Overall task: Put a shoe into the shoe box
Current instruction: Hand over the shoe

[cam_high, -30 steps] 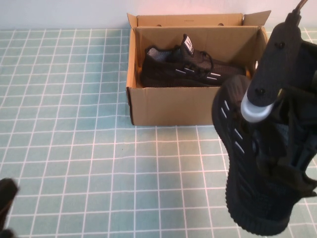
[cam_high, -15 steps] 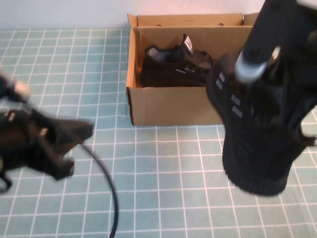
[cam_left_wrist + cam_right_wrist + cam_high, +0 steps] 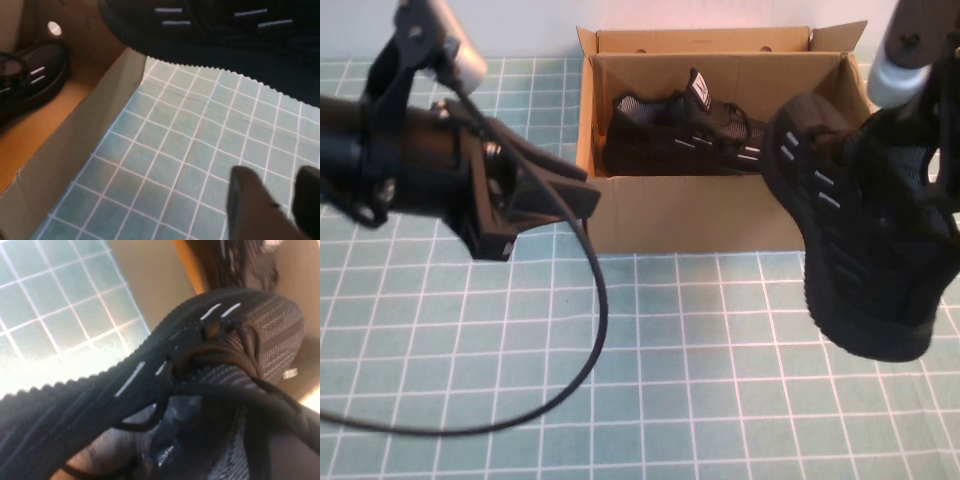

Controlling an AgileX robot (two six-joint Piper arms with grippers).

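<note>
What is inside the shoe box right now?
One black sneaker lies inside the shoe box, toe toward the right. The held shoe in the right hand covers the box's right end. The left hand hovers at its left corner.

shoe (image 3: 855,245): black knit sneaker, white dashes, ribbed sole; lifted off the table, tilted, toe over the box's right front corner
shoe box (image 3: 670,215): brown cardboard, flaps upright, open, 1 matching sneaker inside

Right gripper's fingers hidden inside the shoe (image 3: 855,230), shoe box (image 3: 690,215) corner behind that shoe, left gripper (image 3: 272,202) cut off at the frame edge
</note>
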